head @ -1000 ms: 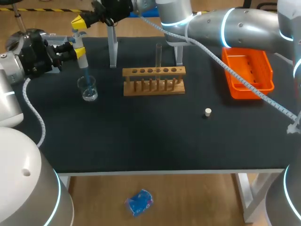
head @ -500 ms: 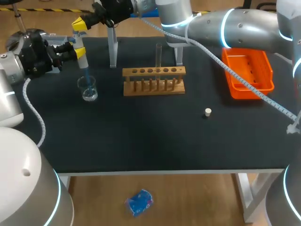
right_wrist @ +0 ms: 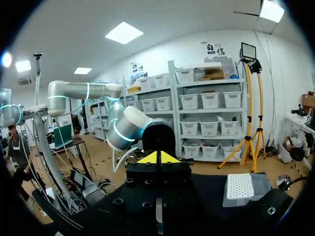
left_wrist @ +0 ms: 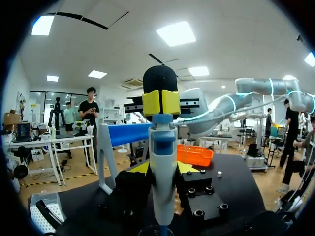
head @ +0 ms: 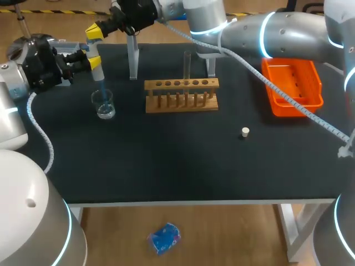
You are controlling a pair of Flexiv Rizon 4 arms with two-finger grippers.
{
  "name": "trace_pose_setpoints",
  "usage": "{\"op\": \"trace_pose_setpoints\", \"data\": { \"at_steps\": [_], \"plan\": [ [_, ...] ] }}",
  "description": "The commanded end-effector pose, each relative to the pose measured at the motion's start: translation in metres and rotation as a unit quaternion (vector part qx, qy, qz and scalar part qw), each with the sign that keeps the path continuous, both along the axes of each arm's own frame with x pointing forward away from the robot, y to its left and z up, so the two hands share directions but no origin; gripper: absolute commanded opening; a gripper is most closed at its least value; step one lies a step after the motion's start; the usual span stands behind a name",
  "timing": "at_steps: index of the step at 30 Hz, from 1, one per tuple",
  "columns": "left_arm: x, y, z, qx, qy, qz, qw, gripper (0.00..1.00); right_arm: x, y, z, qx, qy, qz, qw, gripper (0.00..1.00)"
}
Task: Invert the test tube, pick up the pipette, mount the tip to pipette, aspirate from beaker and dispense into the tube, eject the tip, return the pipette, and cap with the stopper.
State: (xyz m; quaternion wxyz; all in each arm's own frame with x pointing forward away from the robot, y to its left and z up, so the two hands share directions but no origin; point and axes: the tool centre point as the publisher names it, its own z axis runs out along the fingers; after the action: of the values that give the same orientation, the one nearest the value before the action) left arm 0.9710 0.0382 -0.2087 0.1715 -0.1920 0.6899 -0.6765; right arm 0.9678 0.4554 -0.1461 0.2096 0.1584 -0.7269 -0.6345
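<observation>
My right gripper (head: 94,31), fingers pinched together on nothing, has dipped a touch onto the top of the white-and-blue plastic pipette (head: 97,71). My left gripper (head: 89,60) clamps that pipette, tip down in the small clear glass beaker (head: 104,104). Looks like aspirating to me.

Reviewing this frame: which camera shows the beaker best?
The head view: the whole beaker stands on the table, with the pipette's blue tip reaching down into it. The left wrist view catches only a sliver of its rim below the pipette. The right wrist view does not show it.
</observation>
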Motion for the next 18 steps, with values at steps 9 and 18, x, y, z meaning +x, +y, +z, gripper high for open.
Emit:
{"op": "trace_pose_setpoints", "data": {
  "at_steps": [9,18],
  "plan": [
    [0.0006,0.0,0.0039,0.0,-0.001,0.0,1.0,0.0,0.0025,-0.0003,-0.0098,-0.001,0.005,-0.001,1.0,0.0],
    [0.0006,0.0,0.0039,0.0,-0.001,0.0,1.0,0.0,0.0035,0.0005,-0.0051,0.004,-0.001,-0.001,1.0,0.0]
  ]
}}
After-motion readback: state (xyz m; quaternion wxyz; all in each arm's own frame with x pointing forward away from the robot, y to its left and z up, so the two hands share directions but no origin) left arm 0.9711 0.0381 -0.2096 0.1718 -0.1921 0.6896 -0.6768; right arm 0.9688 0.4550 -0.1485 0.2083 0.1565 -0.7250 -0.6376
